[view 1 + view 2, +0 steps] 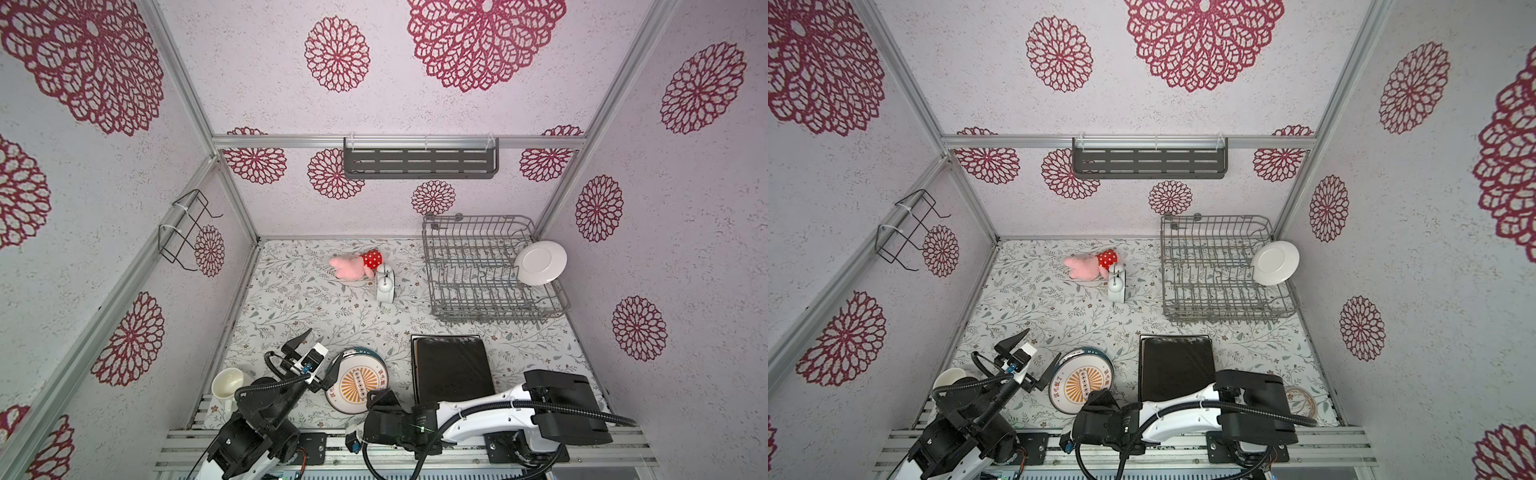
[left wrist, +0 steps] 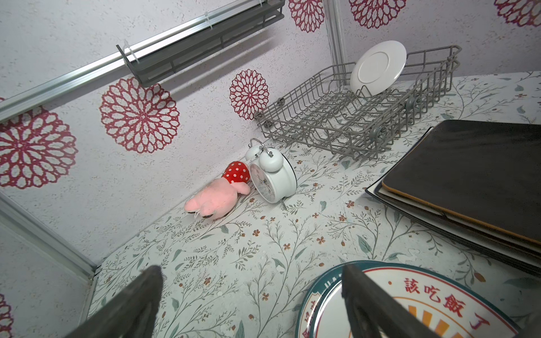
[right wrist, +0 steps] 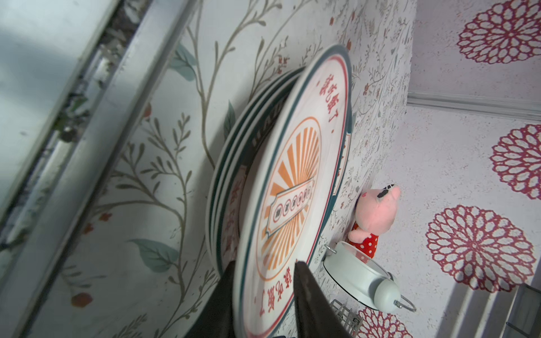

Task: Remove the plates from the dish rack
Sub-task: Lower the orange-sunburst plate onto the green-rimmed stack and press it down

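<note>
The right gripper (image 3: 265,264) has its jaws a little way apart, astride the near rim of the top printed plate (image 3: 292,190). One finger is behind the plate and the other stands clear of its face, so there's no clamp on it. That plate tilts up off the stack of round plates (image 3: 231,164) beneath it, and its edge looks a touch blurred. Over on the left, the left gripper (image 2: 251,267) is spread as wide as it goes and has nothing in it. It hangs over the flowered table (image 1: 311,299), with one finger above the left rim of that same round stack. Just right of the round plates lies the pile of dark square plates (image 1: 453,365), flat, with the right arm crossing its near edge. At the near right, half hidden behind that arm, a cream flowered plate (image 1: 1304,403) lies flat on the table. Now to the far right corner: the dish rack (image 1: 478,270) sits against the back wall, and one plain white plate (image 1: 540,262) stands on edge at its right side, leaning. Left of the rack there's a white alarm clock (image 1: 385,284) touching a pink plush toy (image 1: 353,266). A white mug (image 1: 227,384) sits at the near left.
</note>
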You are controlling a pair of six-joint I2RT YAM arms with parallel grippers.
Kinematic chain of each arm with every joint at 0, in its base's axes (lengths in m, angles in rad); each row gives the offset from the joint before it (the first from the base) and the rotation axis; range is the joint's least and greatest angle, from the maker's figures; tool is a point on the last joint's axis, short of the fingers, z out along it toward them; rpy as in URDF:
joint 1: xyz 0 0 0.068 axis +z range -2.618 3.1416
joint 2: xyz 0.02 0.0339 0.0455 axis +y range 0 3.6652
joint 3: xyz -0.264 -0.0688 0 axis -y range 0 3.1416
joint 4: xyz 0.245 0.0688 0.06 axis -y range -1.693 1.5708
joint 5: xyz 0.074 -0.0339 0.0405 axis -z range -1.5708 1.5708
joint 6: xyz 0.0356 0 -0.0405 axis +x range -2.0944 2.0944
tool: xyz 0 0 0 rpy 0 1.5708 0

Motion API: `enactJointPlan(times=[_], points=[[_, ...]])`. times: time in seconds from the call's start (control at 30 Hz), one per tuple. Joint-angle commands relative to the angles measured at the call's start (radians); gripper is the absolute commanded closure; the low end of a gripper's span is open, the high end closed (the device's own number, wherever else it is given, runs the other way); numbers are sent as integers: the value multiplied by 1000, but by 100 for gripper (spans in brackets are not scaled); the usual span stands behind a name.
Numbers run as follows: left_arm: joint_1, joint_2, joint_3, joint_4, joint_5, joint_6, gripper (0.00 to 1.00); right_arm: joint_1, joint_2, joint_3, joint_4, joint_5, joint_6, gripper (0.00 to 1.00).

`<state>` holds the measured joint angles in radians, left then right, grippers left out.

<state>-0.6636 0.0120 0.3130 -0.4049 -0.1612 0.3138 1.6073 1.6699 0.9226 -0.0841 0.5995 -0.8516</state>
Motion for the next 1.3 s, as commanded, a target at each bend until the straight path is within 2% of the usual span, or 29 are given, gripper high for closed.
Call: enactJointPlan(times=[0.0, 0.63, 1.27], points=[[-10, -12, 13, -2, 19, 22, 3, -4, -36, 40, -99, -59, 36, 66], [-27, -12, 11, 0, 12, 21, 3, -50, -24, 87, -178, -147, 92, 57], [-34, -12, 9, 1, 9, 18, 3, -72, -9, 93, -168, -147, 126, 54]])
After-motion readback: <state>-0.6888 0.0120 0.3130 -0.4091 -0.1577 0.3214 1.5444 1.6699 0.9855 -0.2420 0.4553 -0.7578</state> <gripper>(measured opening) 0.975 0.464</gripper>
